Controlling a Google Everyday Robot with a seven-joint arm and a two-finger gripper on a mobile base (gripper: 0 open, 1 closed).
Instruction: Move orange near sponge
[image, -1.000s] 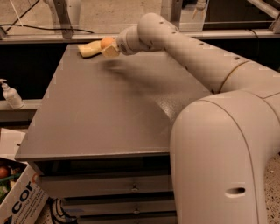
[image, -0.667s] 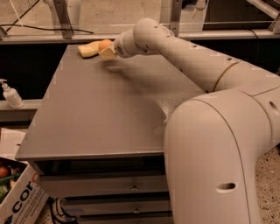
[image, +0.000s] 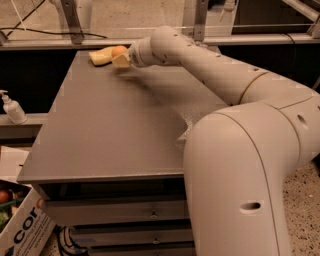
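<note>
sponge (image: 100, 56) at back-left of desk (image: 110, 130) | orange (image: 119, 50) just beside sponge, at tool tip | tool (image: 122, 60) low over desk, can't tell if gripping orange or open | step: placing, looks nearly done | next: free orange if held, lift clear without nudging it

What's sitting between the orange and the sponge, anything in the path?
Nothing visible. The orange is at the tip of the end effector, at the far end of the table, right beside the sponge. No other object shows between them; whether they touch can't be told.
</note>
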